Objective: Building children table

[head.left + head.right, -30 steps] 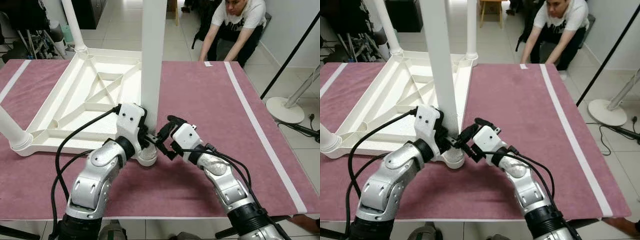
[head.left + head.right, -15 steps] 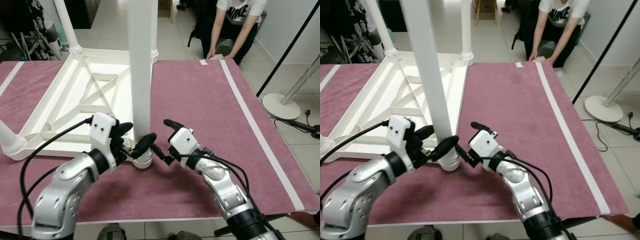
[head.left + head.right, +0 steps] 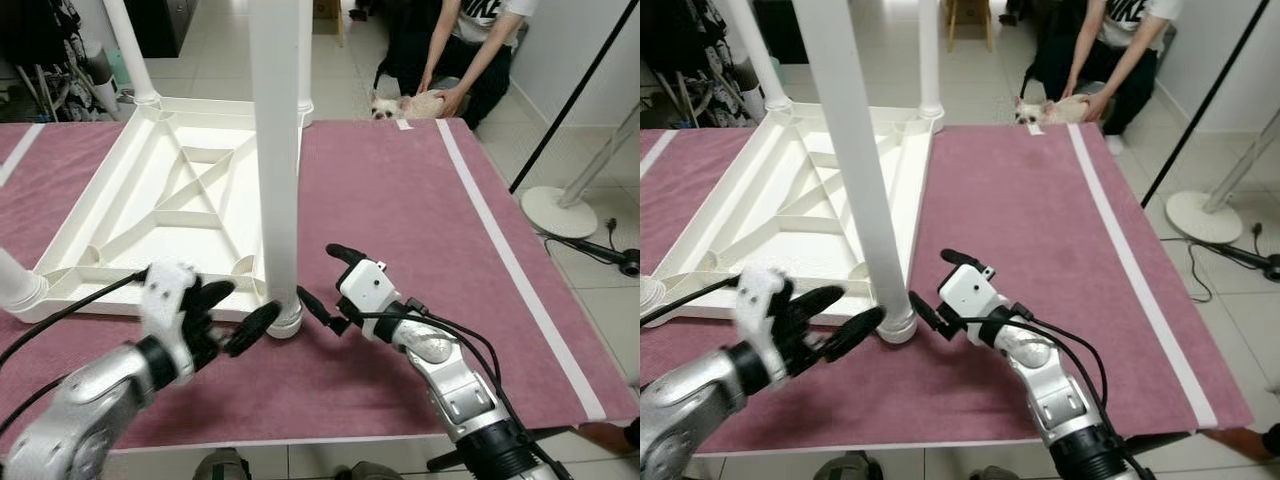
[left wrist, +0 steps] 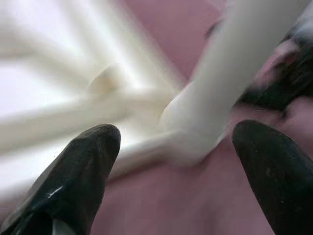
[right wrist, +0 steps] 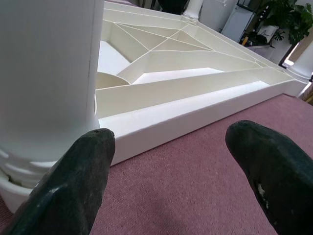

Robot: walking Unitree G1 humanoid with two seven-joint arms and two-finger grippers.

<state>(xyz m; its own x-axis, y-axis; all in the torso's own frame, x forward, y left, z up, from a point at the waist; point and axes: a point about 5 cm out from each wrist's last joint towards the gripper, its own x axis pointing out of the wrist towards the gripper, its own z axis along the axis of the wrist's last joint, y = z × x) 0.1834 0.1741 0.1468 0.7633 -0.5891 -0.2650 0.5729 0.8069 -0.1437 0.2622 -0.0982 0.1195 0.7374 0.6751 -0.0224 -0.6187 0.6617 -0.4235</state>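
An upside-down white plastic children's table [image 3: 180, 190] lies on a bench covered in a dusty-pink cloth [image 3: 400, 200] with white tape stripes [image 3: 510, 270] near its edges. The tabletop's ribbed underside faces up, with diagonal braces crossing inside a raised rim. White round legs stand up from its corners: the near right leg [image 3: 275, 150] rises out of its socket collar [image 3: 285, 320] at the corner closest to the robot, two more stand at the far corners [image 3: 128, 50], and a fourth collar shows at the near left corner [image 3: 20, 285].

The left gripper [image 3: 232, 315] hovers just to the left of the near right leg's base, its two black fingers spread wide and holding nothing; the arm is blurred. In the left wrist view the fingers [image 4: 78, 171] frame the leg base and table corner, also smeared by blur. The right gripper [image 3: 322, 285] sits just to the right of the same collar, fingers parted wide and empty, one fingertip close to the collar; whether it touches cannot be told. The right wrist view shows its fingertips [image 5: 73, 181] apart, with the leg on one side and the table rim ahead.

Beyond the bench's far edge a person [image 3: 465, 40] in a white T-shirt with black lettering that reads NIKE bends over a small pale dog [image 3: 405, 103] on the tiled floor. A floor-stand base [image 3: 560, 212] sits at right.
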